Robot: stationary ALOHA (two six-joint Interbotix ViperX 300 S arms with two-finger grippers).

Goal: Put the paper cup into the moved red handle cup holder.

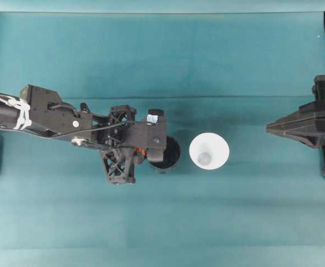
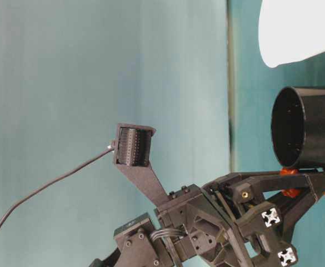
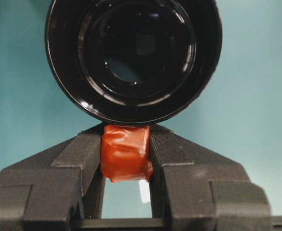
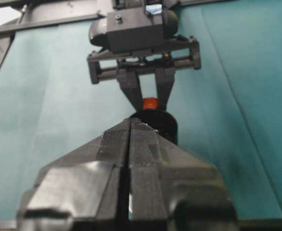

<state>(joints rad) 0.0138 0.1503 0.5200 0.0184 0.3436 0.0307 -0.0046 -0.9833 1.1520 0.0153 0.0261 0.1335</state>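
Table: a teal cloth surface (image 1: 95, 222) carries everything; holder and cup sit near its middle.
Left gripper: the left gripper (image 3: 125, 156) reaches in from the left of the overhead view, its fingers (image 3: 179, 159) pinched onto the red handle; the grip looks firm.
Right gripper: the right gripper (image 1: 270, 128) waits well apart at the right edge, its jaws pressed together on nothing.
Red handle cup holder: the red handle cup holder (image 1: 166, 153) is glossy black, mouth up, just left of the cup in the overhead view. It looks rigid and smooth, likely slippery on the wall, so the taped-looking handle (image 3: 125, 151) is the sensible hold.
Paper cup: the paper cup (image 1: 209, 151) stands upright beside the holder, apart from it, rim wide and base narrow. It is probably very light and thin-walled, easy to crush or tip.
Where to grasp: a gentle pinch across one side of the rim, or lightly around the upper wall, seems safest; squeezing hard would likely fold it.
Fit: the taper should help it seat in the holder.
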